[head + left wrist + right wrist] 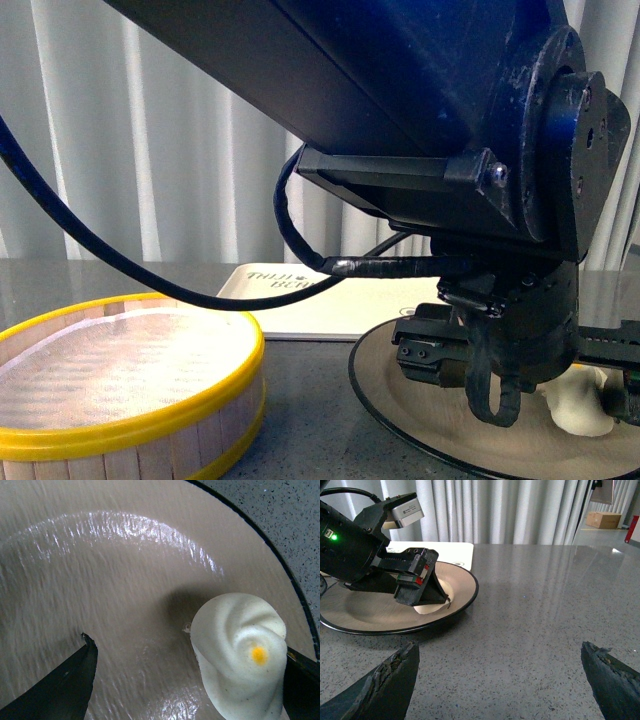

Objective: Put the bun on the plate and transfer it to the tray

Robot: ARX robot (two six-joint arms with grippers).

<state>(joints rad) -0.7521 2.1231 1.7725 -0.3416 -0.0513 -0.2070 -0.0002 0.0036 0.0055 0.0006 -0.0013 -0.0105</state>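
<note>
The white pleated bun (pixel 240 655) with its orange dot lies on the taupe plate (pixel 125 580), near the black rim. My left gripper (pixel 185 680) is open and low over the plate. The bun sits between its fingers (pixel 65 685), close against the one on the rim side. In the front view the bun (pixel 585 402) shows under the left gripper (pixel 590 380) on the plate (pixel 400 400). The cream tray (pixel 300 300) with dark lettering lies behind the plate. My right gripper (pixel 500 680) is open and empty over the grey table, beside the plate (pixel 462 580).
A round wooden steamer (pixel 130 400) with yellow rims stands left of the plate, close to the front edge. The left arm fills the upper front view. White curtains hang behind the table. A cardboard box (pixel 602 519) sits far off.
</note>
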